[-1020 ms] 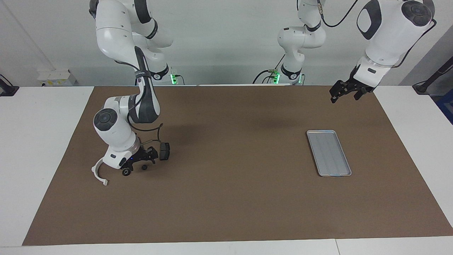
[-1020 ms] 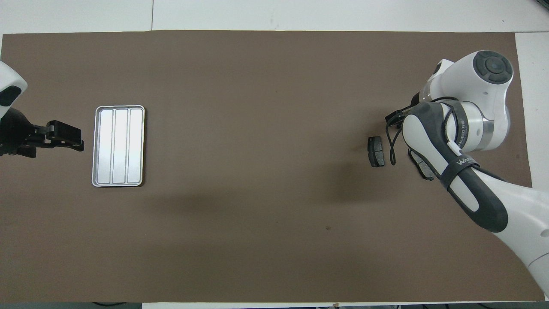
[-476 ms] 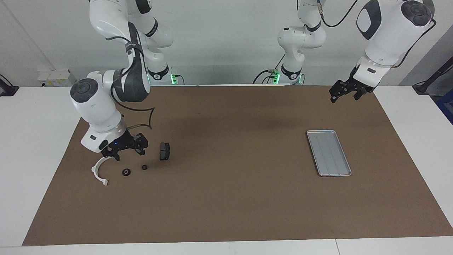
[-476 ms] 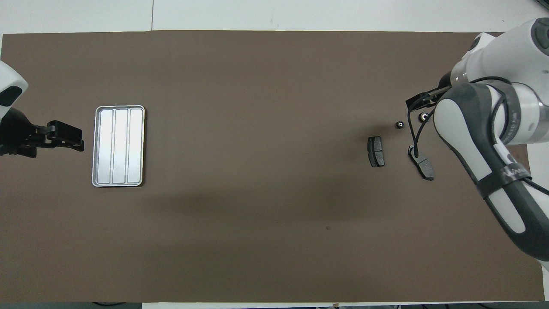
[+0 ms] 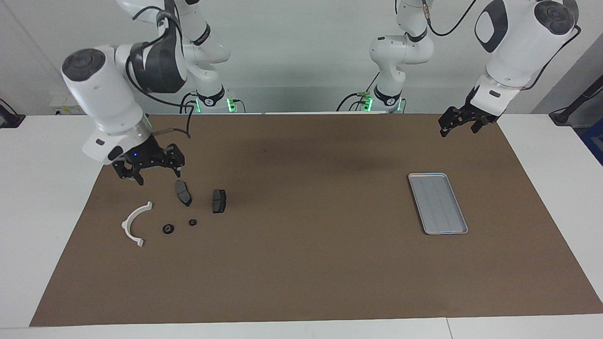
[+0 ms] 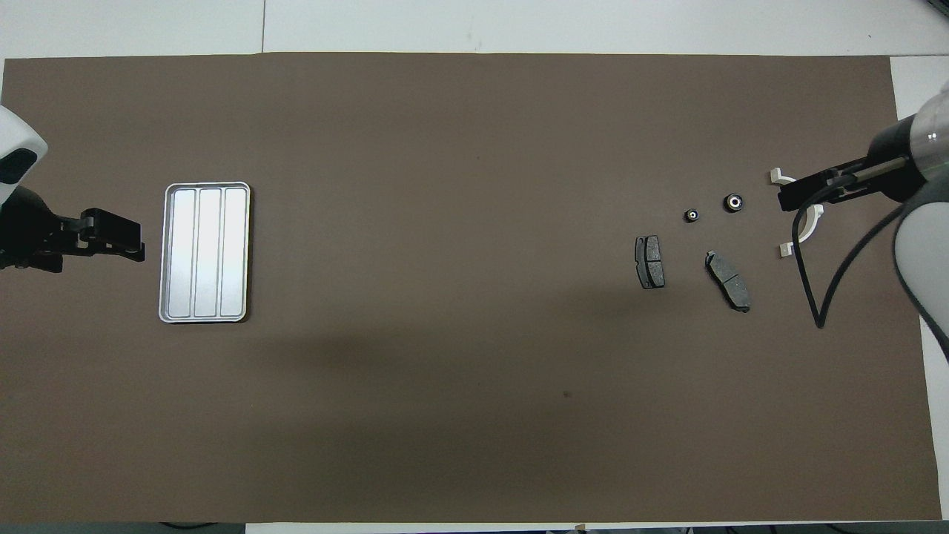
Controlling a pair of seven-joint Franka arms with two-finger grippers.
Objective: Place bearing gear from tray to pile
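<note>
Two small black bearing gears [image 5: 167,229] [image 5: 192,222] lie on the brown mat in the pile, between a white semicircular bracket [image 5: 135,222] and two dark brake pads [image 5: 183,192] [image 5: 219,200]. My right gripper [image 5: 153,173] hangs open and empty high above the pile, at its bracket end. In the overhead view it [image 6: 786,197] covers part of the bracket [image 6: 809,219]. The silver ribbed tray [image 5: 438,203] at the left arm's end holds nothing. My left gripper [image 5: 459,129] waits open, raised over the mat near the tray.
The brown mat [image 5: 301,263] covers most of the white table [image 5: 42,188]. A black cable [image 6: 815,297] loops down from the right arm's wrist over the mat near the bracket.
The right arm has lifted off the pile, uncovering the bracket, the gears and the second brake pad. The left arm has not moved.
</note>
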